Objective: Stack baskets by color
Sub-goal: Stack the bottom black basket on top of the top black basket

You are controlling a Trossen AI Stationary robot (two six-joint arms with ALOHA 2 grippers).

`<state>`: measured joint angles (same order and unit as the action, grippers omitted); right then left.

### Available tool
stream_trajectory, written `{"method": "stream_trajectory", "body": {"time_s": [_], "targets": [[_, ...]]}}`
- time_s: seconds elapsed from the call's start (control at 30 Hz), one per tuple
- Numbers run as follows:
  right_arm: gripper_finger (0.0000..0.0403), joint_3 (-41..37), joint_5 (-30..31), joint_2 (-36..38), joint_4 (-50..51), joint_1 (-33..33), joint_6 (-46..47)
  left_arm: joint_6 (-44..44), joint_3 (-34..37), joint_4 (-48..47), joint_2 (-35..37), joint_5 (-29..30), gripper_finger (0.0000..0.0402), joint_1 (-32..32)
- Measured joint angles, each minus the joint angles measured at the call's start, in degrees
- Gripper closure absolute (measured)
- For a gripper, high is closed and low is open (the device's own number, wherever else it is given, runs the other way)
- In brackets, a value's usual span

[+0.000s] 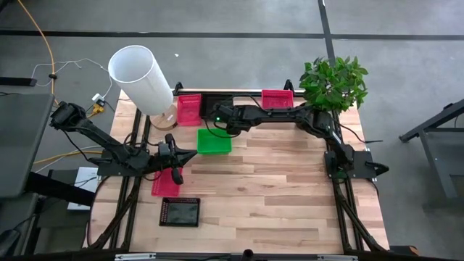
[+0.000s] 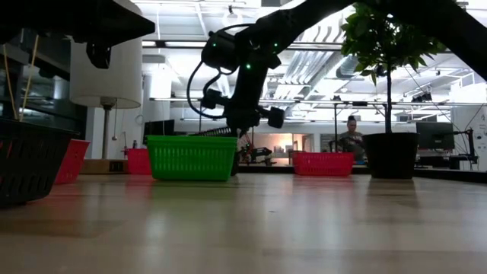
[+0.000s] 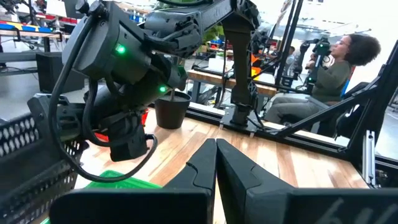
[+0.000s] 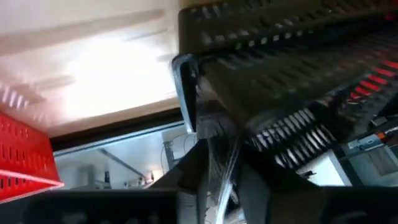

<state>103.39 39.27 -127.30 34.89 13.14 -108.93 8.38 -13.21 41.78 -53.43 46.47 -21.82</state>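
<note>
Black shallow perforated plastic basket (image 1: pixel 180 212), one at the desk's (image 1: pixel 275 188) front edge; second black basket (image 4: pixel 298 68) tilted close before the right claw (image 4: pixel 224 177), whose grip cannot be told. Pink-red baskets, three: front pink-red basket (image 1: pixel 164 186) beneath the left claw (image 3: pixel 216 155), fingers together; left rear pink-red basket (image 1: pixel 189 109); right rear pink-red basket (image 1: pixel 277 98). Green basket (image 1: pixel 214 141), one showing, mid-desk.

Green basket (image 1: pixel 214 141), pink-red baskets (image 1: pixel 188 109), black basket (image 1: pixel 180 212), white cylinder (image 1: pixel 141 79).
</note>
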Motion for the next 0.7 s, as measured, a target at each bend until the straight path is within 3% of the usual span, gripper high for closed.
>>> {"method": "stream_trajectory", "body": {"time_s": [0.17,0.37,0.57,0.7], "targets": [[0.0287,0.00,1.42,0.01,-0.02,-0.06,1.00,0.00,0.00,0.00,-0.02,-0.01,0.0401,0.00],[0.0251,0.00,9.00,0.06,-0.07,-0.04,2.29,0.00,0.00,0.00,0.00,-0.04,0.0402,0.00],[0.0259,-0.02,14.43,1.29,4.65,0.67,13.03,0.00,0.00,-0.29,-0.01,-0.14,0.0401,0.00],[0.0298,-0.02,14.71,3.28,13.49,1.18,29.50,0.00,0.00,-0.42,-0.01,-0.12,0.0401,0.00]]}}
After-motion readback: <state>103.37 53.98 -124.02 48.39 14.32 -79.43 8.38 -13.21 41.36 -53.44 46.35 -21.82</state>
